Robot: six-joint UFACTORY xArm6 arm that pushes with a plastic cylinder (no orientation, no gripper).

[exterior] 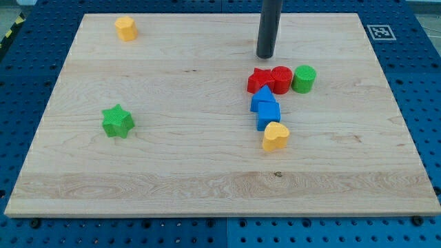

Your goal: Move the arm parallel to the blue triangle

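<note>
Right of the bench (172, 172) centre sits the blue triangle (262, 97), touching the red star (259, 80) at its 12 and the blue cube (269, 114) at its 6. Our tip (266, 56) stands apart at the triangle's 12; we have no hand. We judge the triangle light, rigid, easily slid. We count two blue, two red, two green, two yellow blocks.

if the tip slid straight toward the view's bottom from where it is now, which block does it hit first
Most likely the red star, just below my tip and slightly toward the view's left. The red cylinder beside it is a close second; depth makes the exact line uncertain.
</note>
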